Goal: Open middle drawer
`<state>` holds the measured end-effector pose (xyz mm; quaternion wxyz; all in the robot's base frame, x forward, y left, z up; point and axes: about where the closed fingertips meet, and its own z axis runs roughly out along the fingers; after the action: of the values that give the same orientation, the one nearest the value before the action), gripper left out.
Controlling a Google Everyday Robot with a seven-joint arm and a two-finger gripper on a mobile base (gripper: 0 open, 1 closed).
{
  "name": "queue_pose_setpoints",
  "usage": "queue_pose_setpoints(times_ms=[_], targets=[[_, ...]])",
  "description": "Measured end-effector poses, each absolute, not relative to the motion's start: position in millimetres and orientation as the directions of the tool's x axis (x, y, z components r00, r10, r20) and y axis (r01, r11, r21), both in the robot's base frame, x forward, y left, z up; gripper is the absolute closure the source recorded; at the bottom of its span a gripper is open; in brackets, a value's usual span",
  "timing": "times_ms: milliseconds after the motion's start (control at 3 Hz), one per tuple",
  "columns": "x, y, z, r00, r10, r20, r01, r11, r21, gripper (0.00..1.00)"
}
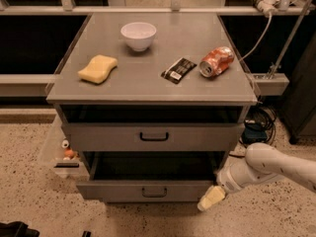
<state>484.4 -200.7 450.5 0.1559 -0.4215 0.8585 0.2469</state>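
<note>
One gripper [211, 199], grip state impossible to tell, hangs below the front-right corner of the tabletop [148, 83], beside the middle drawer [113, 190], whose handle [154, 192] lies toward front-left.

The grey counter [148, 90] carried a white bowl [138, 35], a yellow sponge [98, 68], a black packet [178, 69] and a red can [216, 61] lying on its side. Under the top drawer [108, 137], the middle drawer [113, 190] stood pulled out, with its dark inside visible. The gripper [211, 198] was low at the right end of this drawer's front, on a white arm [266, 164] coming from the right.
</note>
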Motion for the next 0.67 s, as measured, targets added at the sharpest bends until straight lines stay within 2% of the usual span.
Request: queue_pose_setpoints(times_ms=[333,667], targets=[[447.1,-210.1,456.4,-0.625,-0.705,-0.334,-0.776,0.517,0.362,0.0],[430.4,-214.6,460.3,-0.632,-0.728,-0.266,-0.76,0.516,0.394,0.0]])
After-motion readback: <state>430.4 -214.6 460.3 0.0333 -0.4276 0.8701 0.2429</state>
